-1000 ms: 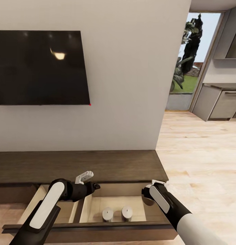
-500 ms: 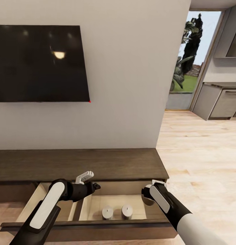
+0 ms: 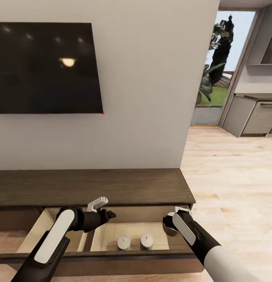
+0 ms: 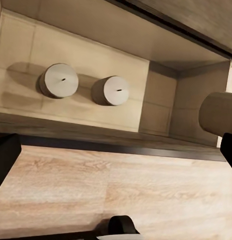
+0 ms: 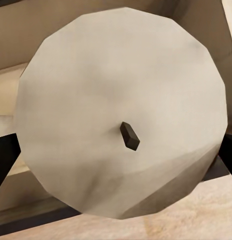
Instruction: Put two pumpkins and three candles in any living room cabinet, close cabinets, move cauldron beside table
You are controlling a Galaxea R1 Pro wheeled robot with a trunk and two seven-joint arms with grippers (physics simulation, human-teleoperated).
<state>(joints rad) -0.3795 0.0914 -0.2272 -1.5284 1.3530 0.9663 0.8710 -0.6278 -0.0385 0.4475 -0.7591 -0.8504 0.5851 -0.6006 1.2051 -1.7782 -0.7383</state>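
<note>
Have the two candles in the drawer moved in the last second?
No. The candles keep their spot against the drawer front; the whole view shifted, so the camera moved.

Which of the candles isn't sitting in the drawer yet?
The pale round candle with the dark wick, held in the right gripper above the open drawer; the other two pale candles stand side by side inside.

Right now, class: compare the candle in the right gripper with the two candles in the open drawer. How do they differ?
The held candle is off the drawer floor, clamped in the right gripper; the two drawer candles stand upright and free on the pale floor of the drawer. The held candle hangs near the drawer's right end; the pair stands side by side nearer the middle. All three are pale, round, with a short dark wick.
</note>
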